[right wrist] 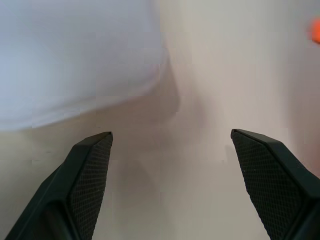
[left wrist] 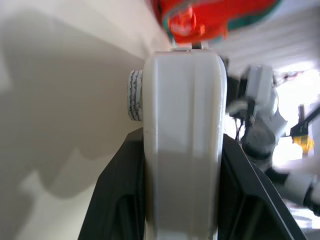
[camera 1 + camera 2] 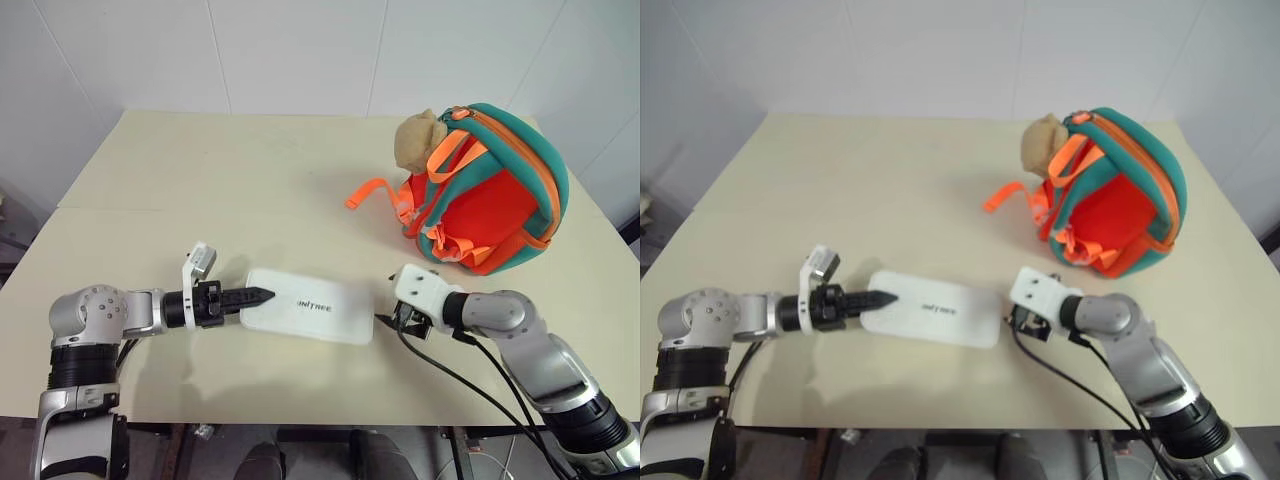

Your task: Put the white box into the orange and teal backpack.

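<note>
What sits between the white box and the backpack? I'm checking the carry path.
The right gripper and bare table between the white box and the orange and teal backpack, seen in the left eye view. The backpack's loose orange strap lies off to the side.

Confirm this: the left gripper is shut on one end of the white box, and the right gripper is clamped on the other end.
Wrong about the right gripper: its fingers stand wide open beside the white box, gripping nothing, as the right wrist view shows. The left gripper is shut on its end.
</note>
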{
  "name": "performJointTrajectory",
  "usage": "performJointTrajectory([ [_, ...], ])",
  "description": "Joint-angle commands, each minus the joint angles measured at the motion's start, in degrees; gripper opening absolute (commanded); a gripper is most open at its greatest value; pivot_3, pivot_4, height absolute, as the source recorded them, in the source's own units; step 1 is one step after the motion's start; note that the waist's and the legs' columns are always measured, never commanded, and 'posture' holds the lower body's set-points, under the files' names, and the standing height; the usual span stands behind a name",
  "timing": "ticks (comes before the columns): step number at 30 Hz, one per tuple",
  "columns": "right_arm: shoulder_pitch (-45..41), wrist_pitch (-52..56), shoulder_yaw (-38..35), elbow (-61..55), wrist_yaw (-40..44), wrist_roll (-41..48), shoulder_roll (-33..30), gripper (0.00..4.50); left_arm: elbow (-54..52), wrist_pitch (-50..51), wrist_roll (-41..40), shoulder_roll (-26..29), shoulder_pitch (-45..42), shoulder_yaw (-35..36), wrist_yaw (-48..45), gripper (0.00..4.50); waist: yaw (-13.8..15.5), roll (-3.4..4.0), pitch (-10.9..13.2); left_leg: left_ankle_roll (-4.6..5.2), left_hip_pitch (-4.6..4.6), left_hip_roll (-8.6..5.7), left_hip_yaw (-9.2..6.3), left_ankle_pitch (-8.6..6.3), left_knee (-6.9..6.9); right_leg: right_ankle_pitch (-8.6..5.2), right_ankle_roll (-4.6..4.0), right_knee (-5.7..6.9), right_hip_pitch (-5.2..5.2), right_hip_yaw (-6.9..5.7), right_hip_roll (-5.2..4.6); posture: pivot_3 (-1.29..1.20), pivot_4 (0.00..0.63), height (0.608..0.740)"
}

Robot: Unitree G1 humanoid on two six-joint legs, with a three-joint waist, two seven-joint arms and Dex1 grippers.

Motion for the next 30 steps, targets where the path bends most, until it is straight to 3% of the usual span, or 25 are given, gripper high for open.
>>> performJointTrajectory([
  [1,0.6,4.8,-8.4,-6.0,-2.4,5.6,2.6,4.50,2.3,2.2,-1.6,-0.4,-3.4,5.8,2.8,1.32,-0.1,0.00,0.0,0.00,-0.02,0.00,-0.01,0.00,-0.02,0.00,0.00,-0.01,-0.03,-0.01,0.00,0.00,0.150,0.740],
  [12,0.3,8.7,-23.8,-5.0,-11.5,13.4,8.3,4.50,14.4,6.5,-7.6,0.4,-9.1,9.6,8.0,1.32,-0.1,0.01,0.0,-0.01,-0.04,-0.02,0.00,0.00,-0.05,0.00,0.02,0.01,-0.08,0.02,-0.01,0.00,0.150,0.740],
  [18,-3.4,4.0,-24.9,3.3,-14.1,15.4,10.3,4.50,15.1,6.5,-11.4,1.0,-9.7,11.0,10.0,1.32,-0.2,0.02,0.0,-0.03,-0.02,-0.01,0.07,0.01,-0.07,0.00,0.02,0.06,-0.13,0.08,-0.01,0.00,0.150,0.740],
  [30,-13.7,-9.2,-22.6,23.4,-12.9,17.6,12.7,4.50,15.2,6.5,-23.6,7.7,-6.6,4.9,11.4,1.32,-0.4,0.06,0.0,-0.09,-0.03,0.01,0.16,0.04,-0.36,0.00,0.02,0.06,-0.24,0.15,-0.01,0.00,0.150,0.740],
])
